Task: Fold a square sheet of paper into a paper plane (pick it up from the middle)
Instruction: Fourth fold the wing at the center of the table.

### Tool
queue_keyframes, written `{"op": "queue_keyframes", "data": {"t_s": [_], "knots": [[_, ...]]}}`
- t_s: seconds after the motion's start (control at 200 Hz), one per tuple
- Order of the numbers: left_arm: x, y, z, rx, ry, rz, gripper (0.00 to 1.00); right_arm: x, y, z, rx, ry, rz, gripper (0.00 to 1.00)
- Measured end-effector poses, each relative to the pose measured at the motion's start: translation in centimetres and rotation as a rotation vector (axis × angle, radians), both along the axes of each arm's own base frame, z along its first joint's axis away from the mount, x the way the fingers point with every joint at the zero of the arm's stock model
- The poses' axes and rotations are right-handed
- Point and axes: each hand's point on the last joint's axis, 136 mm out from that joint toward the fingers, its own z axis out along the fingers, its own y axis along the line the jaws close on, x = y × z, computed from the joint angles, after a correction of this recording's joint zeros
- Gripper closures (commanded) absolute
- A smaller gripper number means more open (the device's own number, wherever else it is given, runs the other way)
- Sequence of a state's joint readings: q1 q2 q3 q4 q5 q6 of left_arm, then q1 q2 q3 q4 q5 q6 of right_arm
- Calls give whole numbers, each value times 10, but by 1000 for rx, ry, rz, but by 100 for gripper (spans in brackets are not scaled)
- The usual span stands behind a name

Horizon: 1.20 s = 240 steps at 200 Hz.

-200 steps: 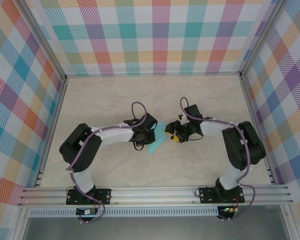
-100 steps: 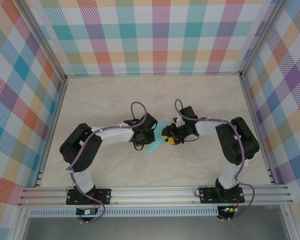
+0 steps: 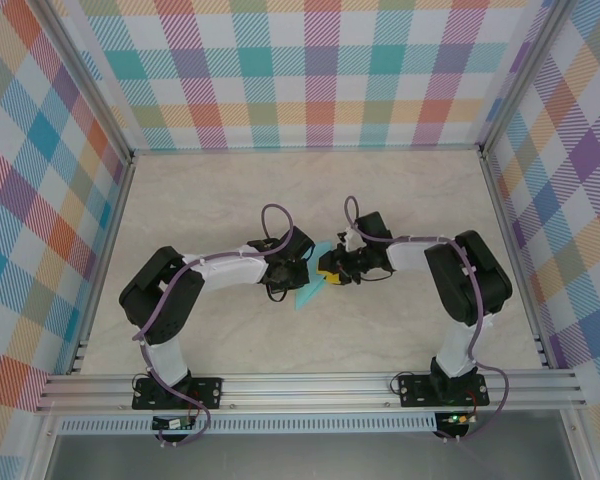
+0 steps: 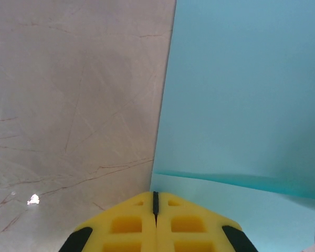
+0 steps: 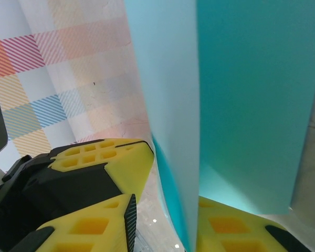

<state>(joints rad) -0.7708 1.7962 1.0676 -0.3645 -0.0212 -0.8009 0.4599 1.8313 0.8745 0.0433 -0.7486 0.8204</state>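
One sheet (image 3: 306, 296), part-folded, lies mid-counter (image 4: 68, 105) between both arms. Left fingers (image 4: 131, 226) clenched, tips pinning its edge. Right fingers (image 5: 94, 173) part-open, straddling a raised flap. Risk: clamping off-line sets a skewed crease; any pull drags the sheet from under the pin.

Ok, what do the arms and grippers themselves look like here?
The left arm and right arm have black joint housings, white-wrapped links and a looping purple cable each. The left gripper and right gripper carry blocky yellow fingers with square recesses and black edges.
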Motion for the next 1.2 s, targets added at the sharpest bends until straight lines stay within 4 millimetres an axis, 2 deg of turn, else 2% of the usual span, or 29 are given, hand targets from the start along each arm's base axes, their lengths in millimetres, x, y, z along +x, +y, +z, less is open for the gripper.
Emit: {"op": "queue_keyframes", "data": {"t_s": [0.285, 0.435, 0.505, 0.59, 0.675, 0.79, 1.02, 1.115, 1.2], "knots": [[1, 2, 0, 1, 2, 5, 100, -5, 2, -11, -7, -13, 40, 73], [2, 2, 0, 1, 2, 6, 99, -7, 1, -13, -12, -27, 61, 91], [2, 3, 0, 2, 2, 9, 97, -7, 0, -14, -19, -27, 61, 96], [2, 7, 4, 8, 0, 11, 89, -6, -3, -16, -45, -29, 50, 98], [5, 14, 18, 3, -21, 27, 77, -4, -7, -13, -79, -42, 29, 99], [12, 25, 50, -18, -92, 35, 55, 2, -12, 13, -105, -104, -10, 99], [23, 42, 115, -81, -247, 59, 31, 25, -18, 80, -134, -238, -101, 99], [23, 44, 130, -99, -294, 45, 23, 30, -21, 90, -150, -238, -144, 99], [22, 45, 135, -100, -325, 8, 14, 29, -24, 84, -174, -195, -179, 99]]}}
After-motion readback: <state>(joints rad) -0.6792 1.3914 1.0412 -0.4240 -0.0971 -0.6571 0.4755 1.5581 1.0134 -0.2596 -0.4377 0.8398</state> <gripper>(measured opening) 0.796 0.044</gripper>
